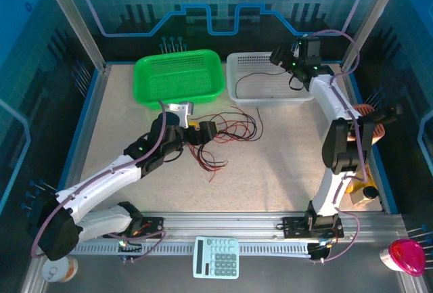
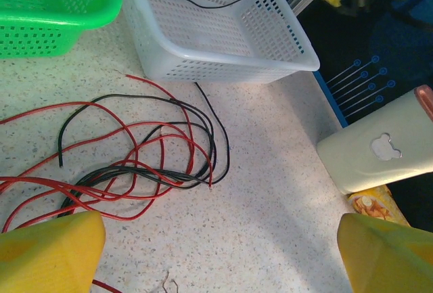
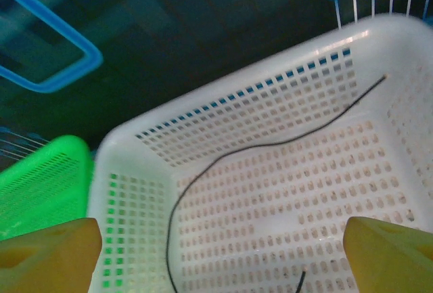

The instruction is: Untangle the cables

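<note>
Top external: my left claw [image 1: 205,131], released, sits at the tangled cables [image 1: 233,124] on the bench [image 1: 270,164]. My right claw [image 1: 289,64], released, hangs over the white basket [image 1: 270,100], which holds one black cable [image 3: 270,143].

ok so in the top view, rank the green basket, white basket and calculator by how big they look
1. green basket, marginally the largest
2. white basket, nearly the same, too close to call firmly
3. calculator, clearly the smallest
</note>
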Action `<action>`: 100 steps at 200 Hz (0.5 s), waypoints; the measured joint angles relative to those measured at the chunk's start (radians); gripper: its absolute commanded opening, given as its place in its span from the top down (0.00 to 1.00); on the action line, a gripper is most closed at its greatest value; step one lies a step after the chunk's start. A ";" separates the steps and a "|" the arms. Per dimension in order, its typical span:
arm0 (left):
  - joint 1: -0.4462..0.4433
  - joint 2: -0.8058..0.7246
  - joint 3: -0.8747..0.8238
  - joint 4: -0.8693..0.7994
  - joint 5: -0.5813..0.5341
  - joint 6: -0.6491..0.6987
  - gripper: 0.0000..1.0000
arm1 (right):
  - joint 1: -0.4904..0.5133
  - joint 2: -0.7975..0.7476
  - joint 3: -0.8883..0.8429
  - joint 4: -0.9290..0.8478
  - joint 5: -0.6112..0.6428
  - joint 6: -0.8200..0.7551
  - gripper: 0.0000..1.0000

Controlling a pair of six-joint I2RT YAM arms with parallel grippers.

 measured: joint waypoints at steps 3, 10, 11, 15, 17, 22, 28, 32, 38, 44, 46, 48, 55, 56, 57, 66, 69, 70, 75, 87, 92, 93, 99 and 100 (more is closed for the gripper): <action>0.000 -0.002 0.000 -0.002 -0.001 0.000 0.09 | 0.000 -0.013 -0.007 0.003 -0.001 0.000 0.08; 0.000 -0.006 0.000 -0.007 -0.005 0.000 0.08 | 0.000 -0.042 -0.021 0.009 -0.005 0.001 0.09; 0.000 -0.007 0.000 -0.008 -0.005 0.000 0.08 | 0.001 -0.047 -0.025 0.011 -0.006 0.001 0.09; 0.000 -0.011 0.000 -0.012 -0.007 0.000 0.08 | 0.001 -0.062 -0.033 0.014 -0.008 0.001 0.09; 0.000 -0.012 0.000 -0.014 -0.008 0.000 0.08 | 0.002 -0.068 -0.036 0.016 -0.010 0.002 0.10; 0.000 -0.016 0.000 -0.018 -0.011 0.000 0.08 | 0.003 -0.088 -0.048 0.021 -0.015 0.004 0.10; 0.000 -0.022 0.000 -0.023 -0.014 0.000 0.08 | 0.005 -0.109 -0.061 0.025 -0.022 0.008 0.11; 0.000 -0.027 0.000 -0.025 -0.016 0.000 0.08 | 0.007 -0.121 -0.069 0.030 -0.027 0.009 0.11; 0.000 -0.033 0.000 -0.031 -0.018 0.000 0.08 | 0.012 -0.141 -0.083 0.034 -0.037 0.011 0.12; 0.000 -0.041 0.000 -0.038 -0.023 0.000 0.07 | 0.018 -0.160 -0.097 0.036 -0.045 0.012 0.12; 0.000 -0.043 0.000 -0.042 -0.024 0.000 0.07 | 0.021 -0.167 -0.102 0.035 -0.048 0.011 0.12; 0.000 -0.047 0.000 -0.045 -0.026 0.000 0.07 | 0.025 -0.175 -0.108 0.036 -0.050 0.011 0.12; -0.001 -0.055 0.000 -0.053 -0.030 -0.001 0.07 | 0.038 -0.197 -0.126 0.039 -0.060 0.011 0.13; -0.001 -0.057 0.000 -0.055 -0.031 -0.002 0.07 | 0.039 -0.200 -0.128 0.040 -0.061 0.011 0.13; -0.001 -0.058 0.000 -0.055 -0.032 -0.002 0.07 | 0.043 -0.205 -0.133 0.042 -0.064 0.011 0.13; -0.001 -0.071 0.000 -0.069 -0.038 -0.007 0.07 | 0.064 -0.233 -0.161 0.043 -0.072 0.011 0.13; -0.001 -0.077 -0.001 -0.075 -0.041 -0.010 0.07 | 0.074 -0.245 -0.171 0.042 -0.075 0.010 0.13; -0.001 -0.078 -0.002 -0.075 -0.042 -0.011 0.07 | 0.079 -0.249 -0.177 0.043 -0.077 0.009 0.14; -0.001 -0.087 -0.003 -0.084 -0.046 -0.017 0.07 | 0.094 -0.266 -0.195 0.044 -0.083 0.007 0.14; -0.001 -0.109 -0.014 -0.097 -0.059 -0.029 0.05 | 0.139 -0.311 -0.254 0.049 -0.094 0.003 0.14; -0.001 -0.119 -0.021 -0.103 -0.064 -0.034 0.05 | 0.160 -0.332 -0.283 0.053 -0.098 0.002 0.15; -0.001 -0.121 -0.023 -0.105 -0.064 -0.036 0.05 | 0.163 -0.335 -0.287 0.053 -0.098 0.001 0.15; -0.001 -0.130 -0.031 -0.113 -0.071 -0.043 0.04 | 0.191 -0.359 -0.326 0.056 -0.101 -0.001 0.15; -0.001 -0.133 -0.033 -0.116 -0.071 -0.045 0.04 | 0.193 -0.362 -0.330 0.056 -0.101 -0.001 0.15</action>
